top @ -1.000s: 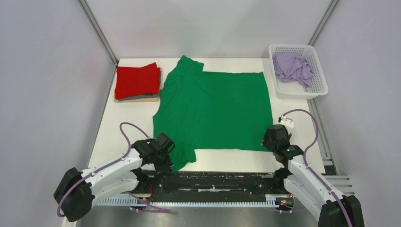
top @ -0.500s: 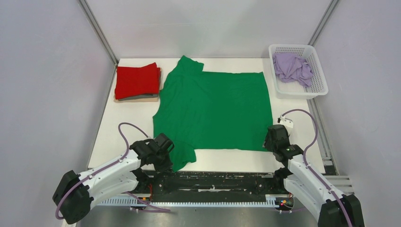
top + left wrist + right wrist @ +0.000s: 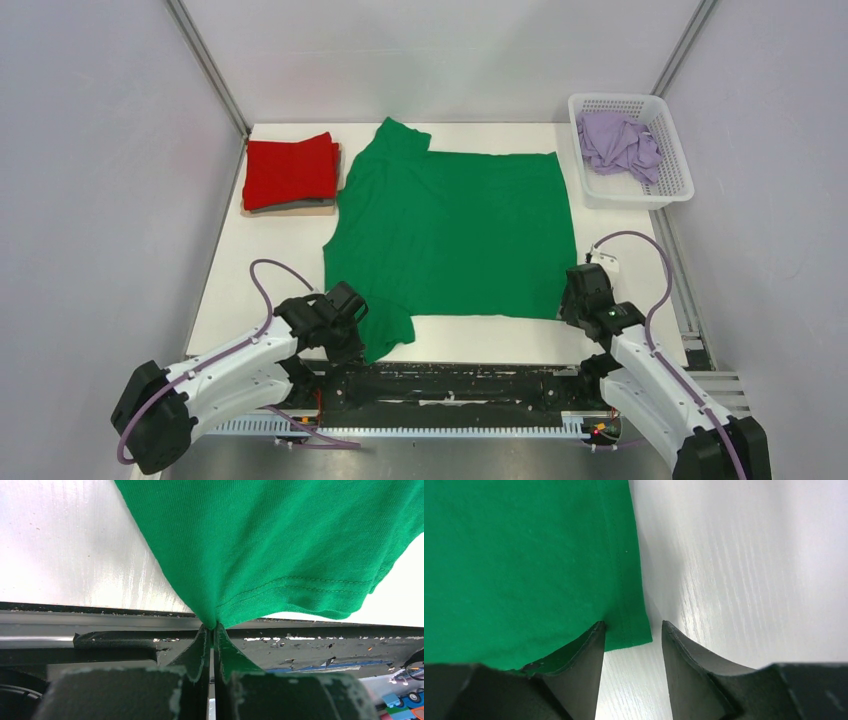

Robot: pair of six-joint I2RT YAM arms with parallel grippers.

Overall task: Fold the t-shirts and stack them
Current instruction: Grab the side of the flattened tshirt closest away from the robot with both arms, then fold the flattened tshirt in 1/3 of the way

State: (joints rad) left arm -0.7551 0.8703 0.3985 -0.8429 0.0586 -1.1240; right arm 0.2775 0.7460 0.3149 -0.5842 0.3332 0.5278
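A bright green t-shirt [image 3: 450, 232] lies spread flat in the middle of the white table. My left gripper [image 3: 352, 338] is shut on its near left sleeve [image 3: 280, 570], pinched between the fingertips [image 3: 210, 630] and lifted a little over the table's front edge. My right gripper [image 3: 631, 626] is open, its jaws straddling the shirt's near right hem corner [image 3: 626, 625]; it also shows in the top view [image 3: 575, 292]. A folded red t-shirt [image 3: 291, 170] lies at the back left. A pale lilac t-shirt [image 3: 618, 143] is crumpled in the basket.
The white lattice basket [image 3: 668, 190] stands at the back right, past the table edge. The red shirt rests on a grey folded layer and a beige folded shirt. A black rail [image 3: 460, 380] runs along the near edge between the arm bases.
The right gripper has shifted slightly forward toward the shirt's near right corner. The left gripper keeps its hold on the sleeve, barely moved.
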